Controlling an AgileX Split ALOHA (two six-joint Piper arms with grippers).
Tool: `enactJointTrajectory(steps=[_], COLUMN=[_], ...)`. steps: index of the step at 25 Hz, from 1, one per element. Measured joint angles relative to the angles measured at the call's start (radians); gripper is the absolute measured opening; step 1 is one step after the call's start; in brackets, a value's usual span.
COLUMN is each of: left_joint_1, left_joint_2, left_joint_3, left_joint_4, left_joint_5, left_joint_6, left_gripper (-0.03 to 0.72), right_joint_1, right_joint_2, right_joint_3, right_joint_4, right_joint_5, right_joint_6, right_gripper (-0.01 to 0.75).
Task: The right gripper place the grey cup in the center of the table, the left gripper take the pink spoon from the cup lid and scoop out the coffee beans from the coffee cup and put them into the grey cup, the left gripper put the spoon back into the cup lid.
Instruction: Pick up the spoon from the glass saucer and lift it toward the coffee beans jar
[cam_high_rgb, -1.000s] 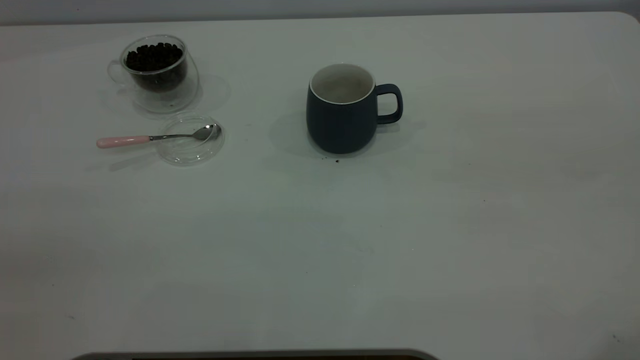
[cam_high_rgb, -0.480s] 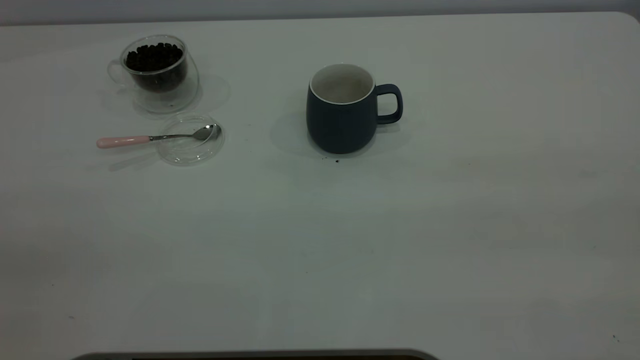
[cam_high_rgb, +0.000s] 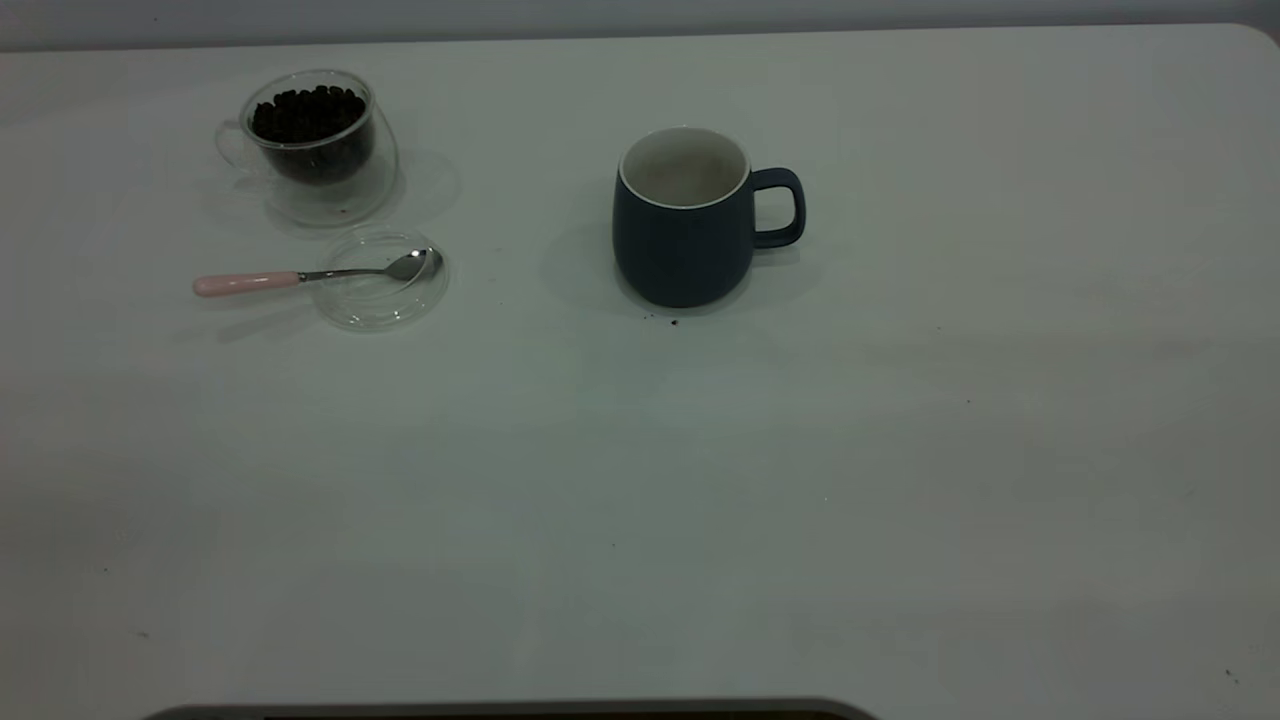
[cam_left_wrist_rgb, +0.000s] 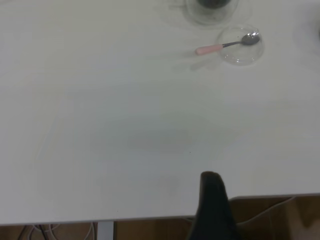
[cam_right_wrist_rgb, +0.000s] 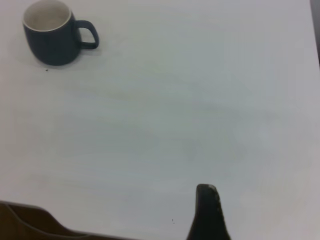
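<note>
The grey cup (cam_high_rgb: 685, 230), a dark mug with a white inside and its handle to the right, stands upright a little behind the table's middle; the right wrist view shows it (cam_right_wrist_rgb: 52, 35) far off. At the back left stands the glass coffee cup (cam_high_rgb: 312, 140), filled with coffee beans. Just in front of it lies the clear cup lid (cam_high_rgb: 383, 280), and the pink spoon (cam_high_rgb: 300, 277) rests with its bowl in the lid and its handle pointing left. Neither gripper shows in the exterior view. My left gripper (cam_left_wrist_rgb: 212, 205) and right gripper (cam_right_wrist_rgb: 207, 210) hang near the table's front edge, far from everything.
A few dark crumbs (cam_high_rgb: 673, 322) lie just in front of the grey cup. The white table (cam_high_rgb: 640, 500) stretches wide in front of the objects. A dark rim (cam_high_rgb: 500, 711) runs along the near edge.
</note>
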Motion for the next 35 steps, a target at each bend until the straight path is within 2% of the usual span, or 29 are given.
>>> enactJointTrajectory(steps=[17, 24, 29, 35], left_joint_1=[0.000, 0.000, 0.000, 0.000], left_joint_2=[0.000, 0.022, 0.265, 0.688], left_joint_3=[0.000, -0.010, -0.076, -0.224], left_joint_4=[0.000, -0.088, -0.115, -0.259], left_joint_5=[0.000, -0.027, -0.054, -0.144], left_joint_6=[-0.002, -0.046, -0.099, 0.027], left_gripper=[0.590, 0.582, 0.572, 0.572], right_joint_1=[-0.008, -0.008, -0.008, -0.008], right_joint_2=[-0.003, -0.003, -0.003, -0.003], right_joint_3=[0.000, 0.000, 0.000, 0.000], right_joint_4=[0.000, 0.000, 0.000, 0.000], right_joint_5=[0.000, 0.000, 0.000, 0.000], right_joint_6=[0.000, 0.000, 0.000, 0.000], right_gripper=[0.591, 0.591, 0.591, 0.591])
